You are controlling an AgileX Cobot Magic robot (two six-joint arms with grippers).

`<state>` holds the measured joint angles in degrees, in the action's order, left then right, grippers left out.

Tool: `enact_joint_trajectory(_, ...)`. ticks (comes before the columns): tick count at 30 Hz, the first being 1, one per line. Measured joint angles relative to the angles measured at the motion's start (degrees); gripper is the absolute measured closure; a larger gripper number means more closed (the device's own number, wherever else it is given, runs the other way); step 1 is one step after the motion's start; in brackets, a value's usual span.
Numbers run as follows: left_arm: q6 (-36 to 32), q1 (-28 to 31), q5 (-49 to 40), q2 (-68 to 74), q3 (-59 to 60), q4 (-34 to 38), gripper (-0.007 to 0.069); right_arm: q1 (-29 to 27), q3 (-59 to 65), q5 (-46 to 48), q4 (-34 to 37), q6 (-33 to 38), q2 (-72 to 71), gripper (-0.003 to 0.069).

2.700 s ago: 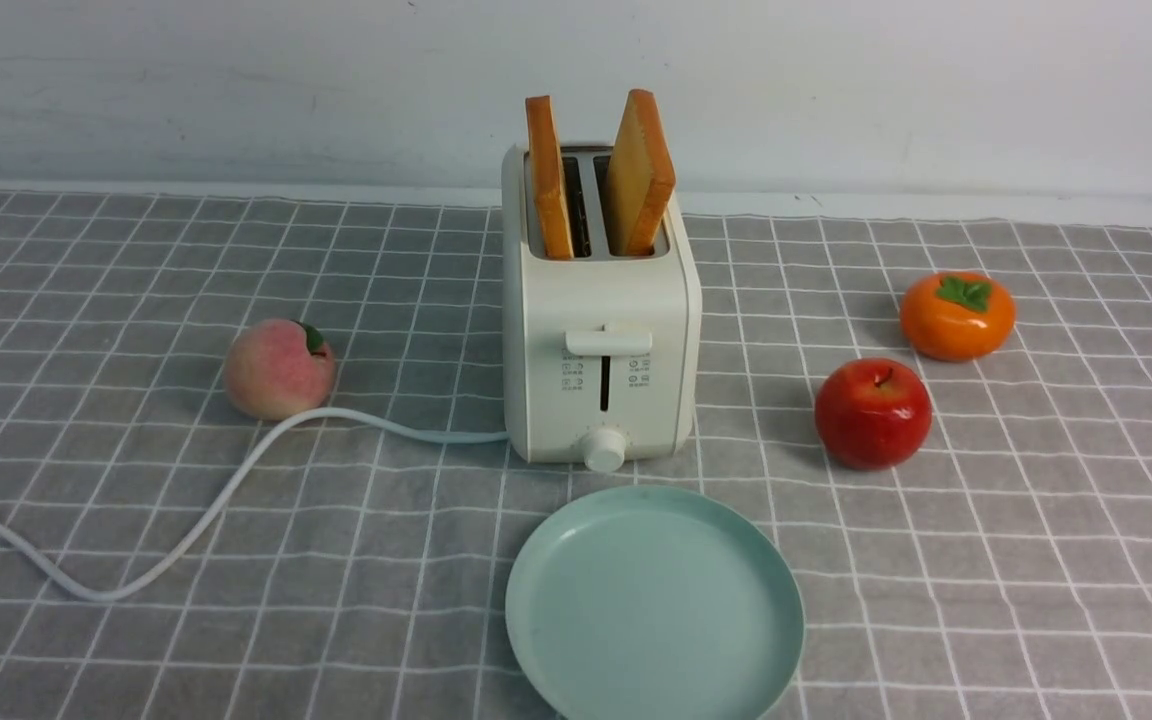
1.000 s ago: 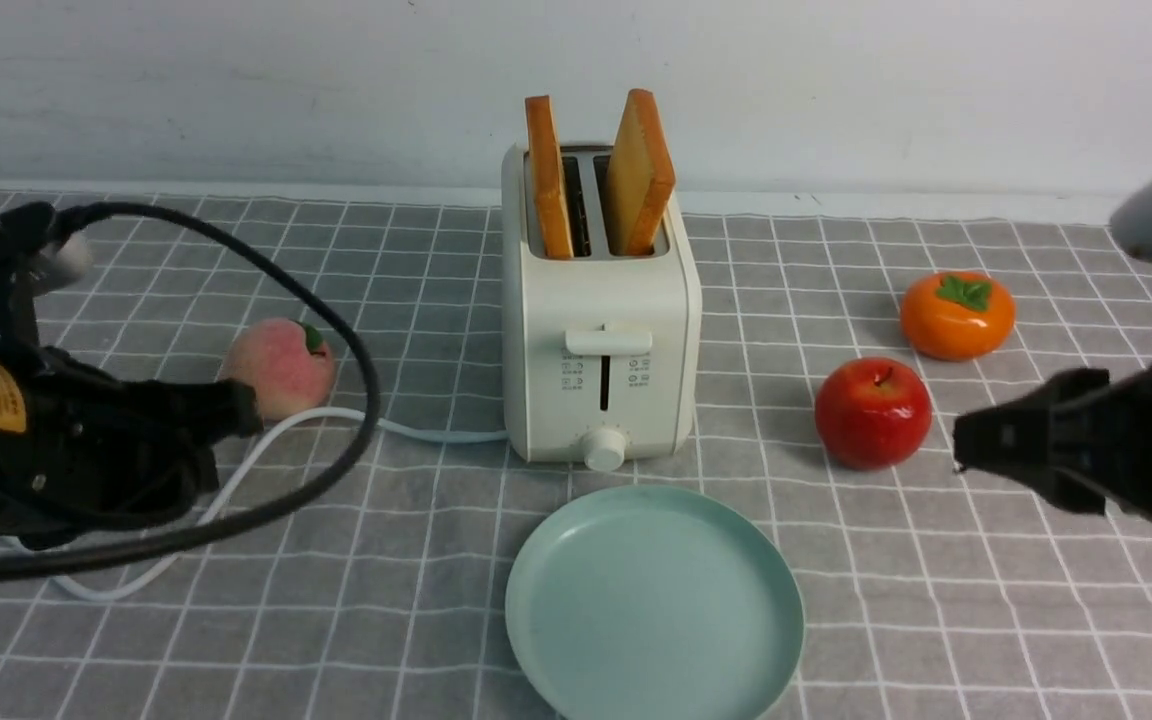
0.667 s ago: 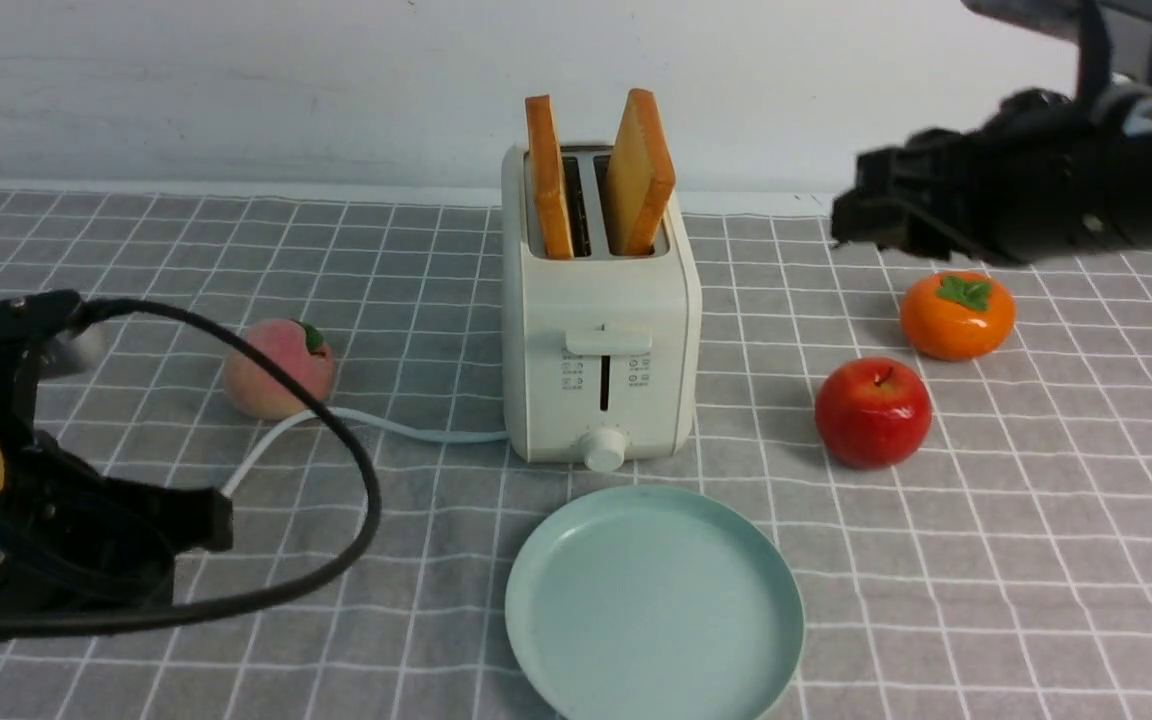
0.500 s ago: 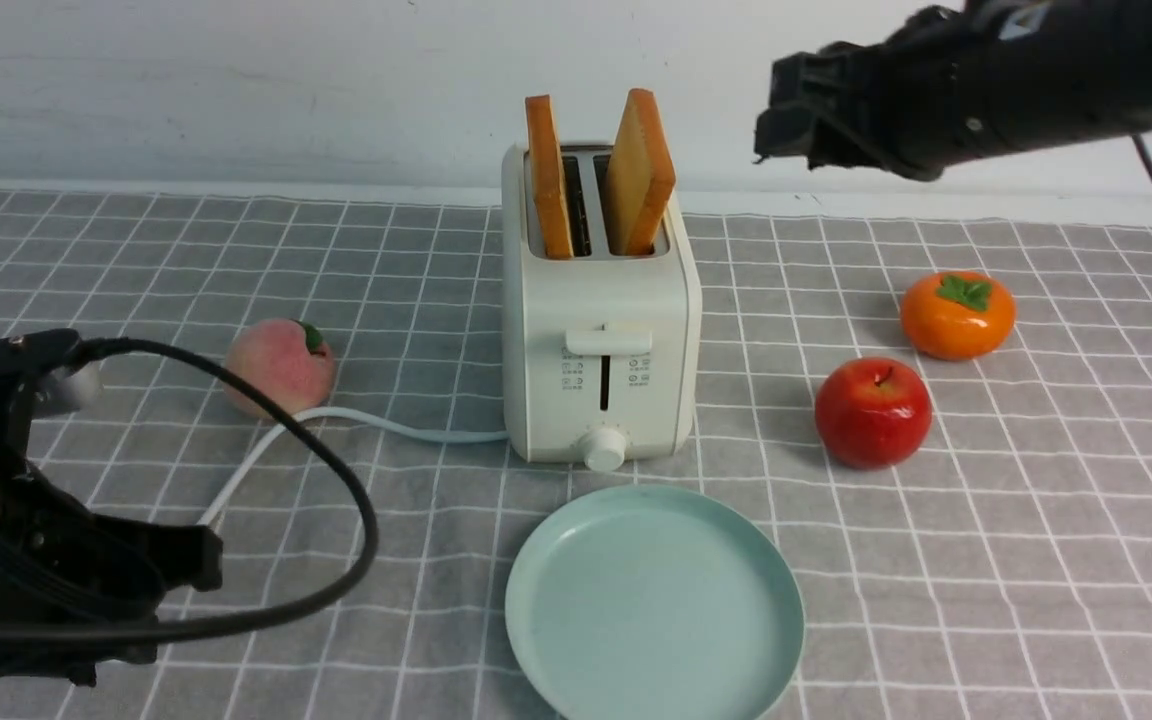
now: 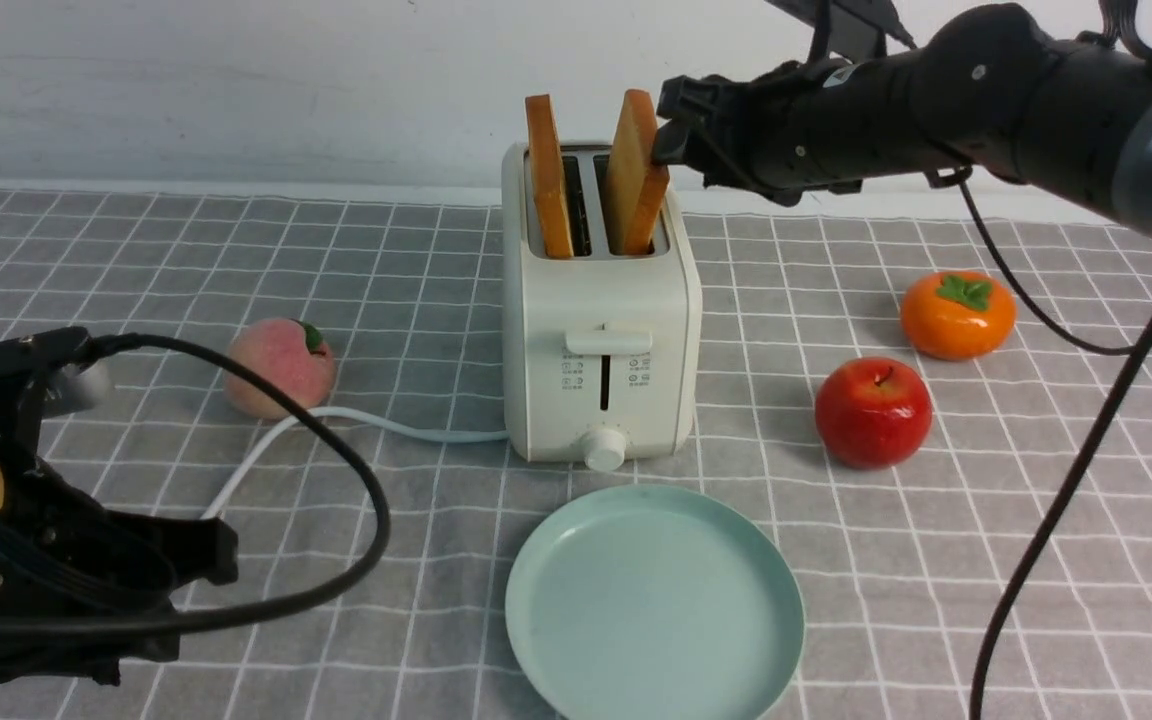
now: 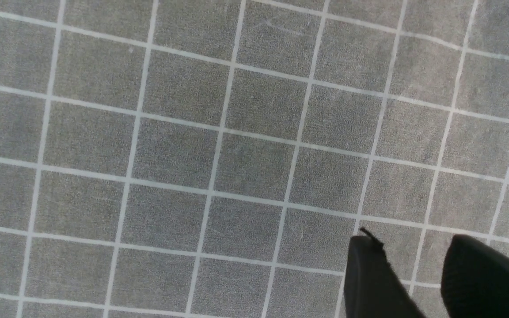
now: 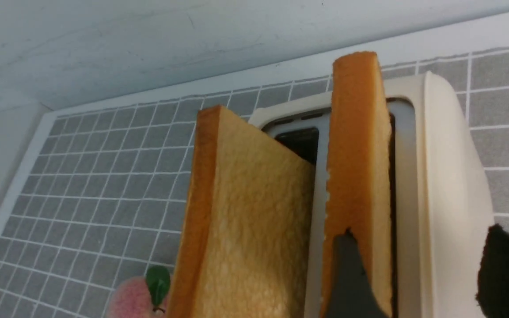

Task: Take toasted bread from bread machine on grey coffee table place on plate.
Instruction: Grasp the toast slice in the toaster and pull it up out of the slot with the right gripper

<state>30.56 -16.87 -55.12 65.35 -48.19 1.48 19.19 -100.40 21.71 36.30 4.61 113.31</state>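
Observation:
Two slices of toasted bread stand in the cream-white bread machine on the grey coffee table: a left slice and a tilted right slice. My right gripper reaches in from the right at the right slice's top and is open. In the right wrist view, my right gripper holds nothing. One fingertip lies in front of the crust of a slice. The mint-green plate sits empty in front. My left gripper hovers low at front left, and in the left wrist view, my left gripper is open over bare cloth.
A peach and the toaster's white cord lie left of the toaster. A red apple and an orange persimmon sit to its right. Black arm cables loop at front left and hang at right.
My right arm swung leftward from the right side to the top of the right slice, and its jaws widened. My left arm dropped toward the front left, then held still.

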Motion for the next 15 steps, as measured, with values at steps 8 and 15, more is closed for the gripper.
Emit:
enact_joint_trajectory(8, 0.0, 0.0, 0.0, 0.0, 0.0, 0.1, 0.0386, 0.0, -0.2, -1.2, 2.5, 0.0, 0.0, 0.0265)
enact_joint_trajectory(15, 0.0, 0.0, 0.4, 0.0, 0.0, 0.1, 0.0386, 1.1, -0.3, -1.2, 4.8, 2.0, 0.4, 0.0272)
